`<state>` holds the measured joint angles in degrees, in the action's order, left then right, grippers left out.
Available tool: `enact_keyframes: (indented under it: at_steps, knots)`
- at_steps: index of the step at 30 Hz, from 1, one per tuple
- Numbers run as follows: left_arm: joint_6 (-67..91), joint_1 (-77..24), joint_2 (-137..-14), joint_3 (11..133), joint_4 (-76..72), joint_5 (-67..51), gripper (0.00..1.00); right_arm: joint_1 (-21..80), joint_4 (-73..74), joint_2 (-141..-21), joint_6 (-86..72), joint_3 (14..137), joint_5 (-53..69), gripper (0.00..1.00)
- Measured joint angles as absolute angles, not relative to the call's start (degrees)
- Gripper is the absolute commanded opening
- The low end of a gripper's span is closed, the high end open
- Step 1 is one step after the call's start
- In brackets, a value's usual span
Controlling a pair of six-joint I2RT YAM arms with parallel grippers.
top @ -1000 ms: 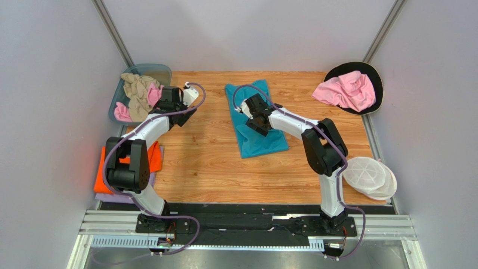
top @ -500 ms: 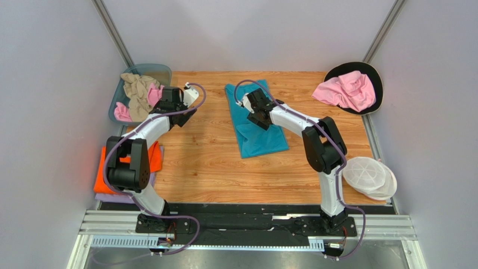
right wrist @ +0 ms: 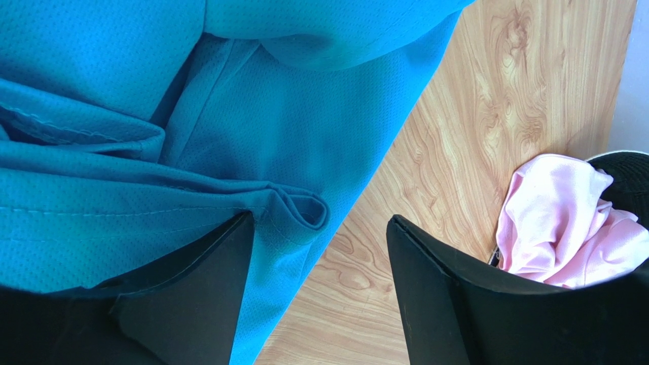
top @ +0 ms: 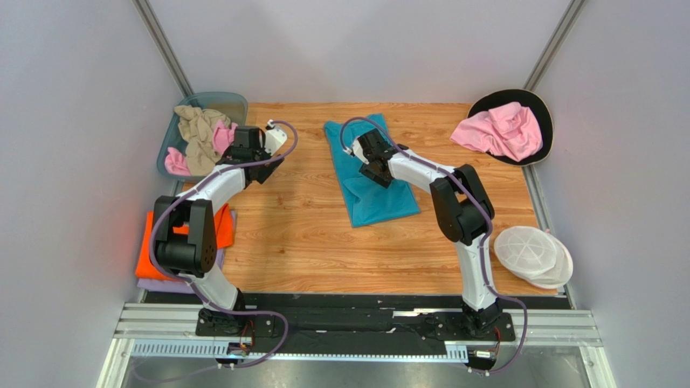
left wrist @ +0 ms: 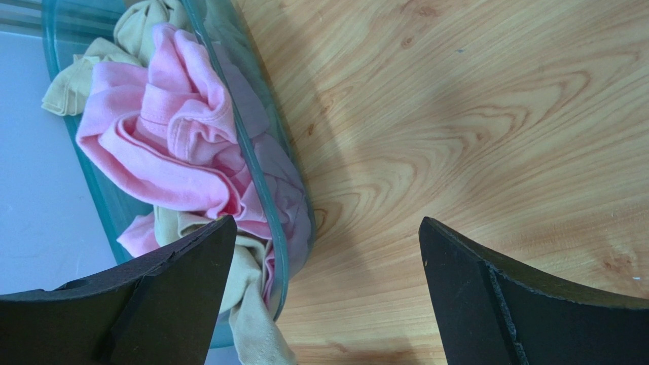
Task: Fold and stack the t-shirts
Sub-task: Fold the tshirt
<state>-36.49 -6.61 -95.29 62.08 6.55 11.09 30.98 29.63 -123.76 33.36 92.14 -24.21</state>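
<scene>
Partly hidden lavender t-shirt (top: 155, 284), under orange t-shirt (top: 146, 252)

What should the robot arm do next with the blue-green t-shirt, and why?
Probably lower the right end effector a little and close it on the raised fold of the teal t-shirt. Its jaws stand open over that fold and grip nothing, and the shirt looks only partly folded on the wooden table, so it likely needs a hold on the cloth to fold it further.
</scene>
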Motion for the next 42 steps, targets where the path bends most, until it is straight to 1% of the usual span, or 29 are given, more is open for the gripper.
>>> enact_keyframes:
  at_steps: [8,14,21,29,35,42]
  knots:
    - [-36.5,-6.6,-95.3,61.5,6.5,11.1,0.99,31.0,30.1,-122.0,32.7,90.3,-23.3,0.70]
    - [-36.4,-6.6,-95.3,61.5,6.6,11.1,0.99,31.5,32.6,-117.8,30.7,89.3,-21.4,0.70]
    - [-36.4,-6.6,-95.3,61.5,6.6,11.0,0.99,34.5,33.7,-114.1,28.3,88.9,-19.5,0.70]
    - [-36.4,-6.6,-95.4,61.7,6.6,11.1,0.99,39.3,34.1,-114.1,26.7,88.9,-18.3,0.70]
    - [-36.3,-6.1,-98.5,65.1,6.9,11.2,0.99,41.6,34.3,-114.5,26.2,88.9,-17.8,0.70]
    - [-36.2,-5.3,-100.9,67.4,7.0,11.5,0.99,43.3,34.2,-118.6,25.7,88.9,-17.3,0.70]
